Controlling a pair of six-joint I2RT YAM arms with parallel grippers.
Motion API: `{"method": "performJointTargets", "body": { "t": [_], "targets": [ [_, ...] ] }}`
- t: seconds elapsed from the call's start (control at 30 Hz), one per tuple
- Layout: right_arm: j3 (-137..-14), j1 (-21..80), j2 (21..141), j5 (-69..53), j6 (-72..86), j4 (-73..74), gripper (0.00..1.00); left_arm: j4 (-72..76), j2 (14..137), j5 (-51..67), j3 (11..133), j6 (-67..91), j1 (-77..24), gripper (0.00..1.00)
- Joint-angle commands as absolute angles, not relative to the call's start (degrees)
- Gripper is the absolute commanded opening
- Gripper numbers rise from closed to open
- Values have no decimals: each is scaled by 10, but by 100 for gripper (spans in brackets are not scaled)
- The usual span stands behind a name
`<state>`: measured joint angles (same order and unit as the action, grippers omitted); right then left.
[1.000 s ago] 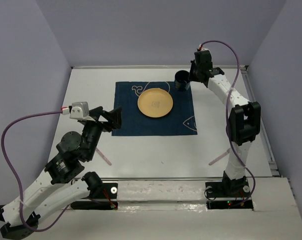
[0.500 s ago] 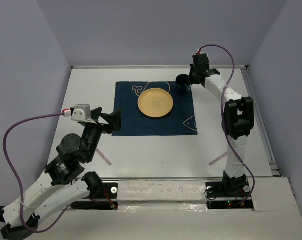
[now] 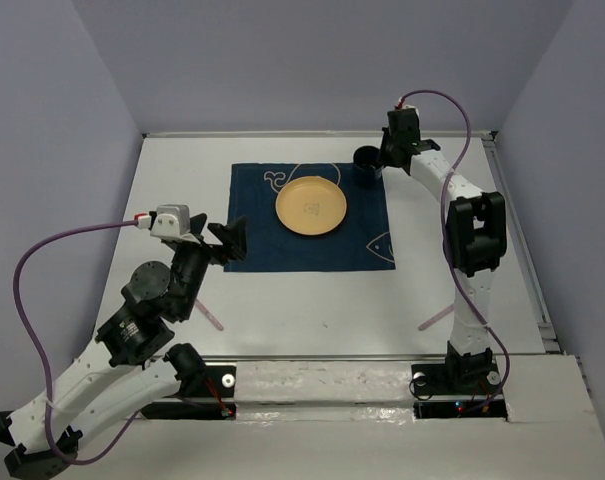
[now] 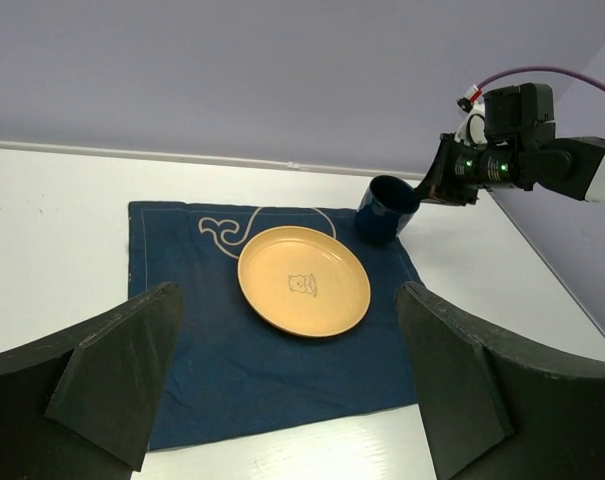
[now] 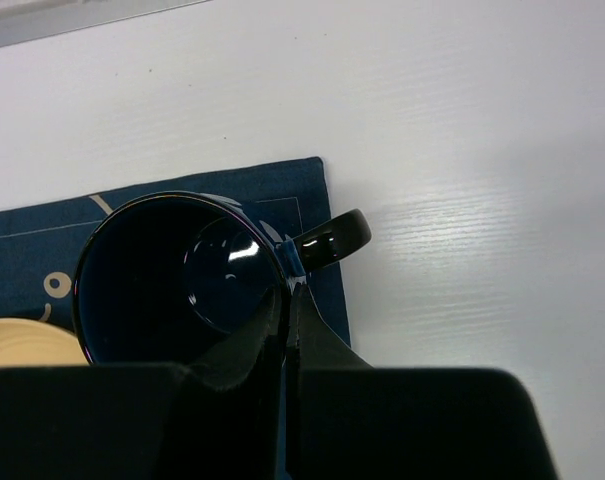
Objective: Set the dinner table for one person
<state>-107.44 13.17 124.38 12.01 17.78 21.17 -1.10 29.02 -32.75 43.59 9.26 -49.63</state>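
Observation:
A dark blue mug (image 3: 366,162) is at the back right corner of the navy cloth (image 3: 282,250) on the white dinner table (image 3: 302,300). My right gripper (image 3: 385,158) is shut on the mug's rim beside the handle. In the right wrist view one finger is inside the mug (image 5: 162,280) and one outside, right gripper (image 5: 287,295). A yellow plate (image 3: 311,207) with a bear drawing lies on the cloth. My left gripper (image 3: 232,238) hovers open at the cloth's left edge. In the left wrist view it (image 4: 287,295) faces the plate (image 4: 303,280) with nothing between its fingers.
Two pink utensils lie on the bare table near the front, one (image 3: 210,313) by the left arm and one (image 3: 437,317) by the right arm. A metal rail (image 3: 517,240) runs along the table's right edge. Grey walls close in the back and both sides.
The right arm's elbow has swung left while its gripper stays shut on the mug, which has come down toward the cloth. The left gripper has edged slightly right toward the cloth, still open.

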Motion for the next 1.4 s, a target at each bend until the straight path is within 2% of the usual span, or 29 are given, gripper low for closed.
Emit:
{"method": "performJointTargets", "body": {
  "t": [0.0, 0.27, 0.37, 0.4, 0.47, 0.57, 0.67, 0.73, 0.87, 0.97, 1.03, 1.17, 1.37],
  "targets": [
    [-1090, 129, 1242, 117, 188, 129, 0, 18, 297, -321, 432, 82, -488, 99],
    [-1072, 129, 1246, 107, 190, 127, 2, 19, 301, -311, 432, 83, -479, 99],
    [-1072, 129, 1245, 112, 189, 128, 28, 19, 300, -310, 430, 83, -478, 99],
    [-1072, 129, 1240, 112, 186, 129, 39, 19, 300, -309, 431, 83, -477, 99],
    [-1074, 129, 1231, 106, 181, 134, 51, 20, 299, -309, 430, 85, -476, 99],
    [-1077, 129, 1206, 84, 178, 140, 58, 20, 300, -306, 431, 85, -475, 99],
    [-1056, 129, 1162, 41, 186, 145, 58, 20, 298, -303, 431, 85, -472, 99],
    [-1007, 151, 1124, -14, 202, 140, 49, 20, 298, -301, 431, 86, -470, 99],
    [-884, 194, 1073, -35, 241, 81, 42, 21, 295, -297, 431, 88, -468, 99],
    [-787, 205, 1054, -42, 275, 34, 41, 22, 294, -289, 430, 89, -467, 99],
    [-756, 218, 1056, -47, 295, 12, 45, 23, 293, -287, 430, 91, -467, 99],
    [-748, 223, 1083, -50, 302, 7, 48, 23, 293, -284, 429, 91, -466, 99],
    [-749, 229, 1121, -69, 314, -11, 40, 23, 296, -284, 428, 91, -464, 99]
  ]
}}
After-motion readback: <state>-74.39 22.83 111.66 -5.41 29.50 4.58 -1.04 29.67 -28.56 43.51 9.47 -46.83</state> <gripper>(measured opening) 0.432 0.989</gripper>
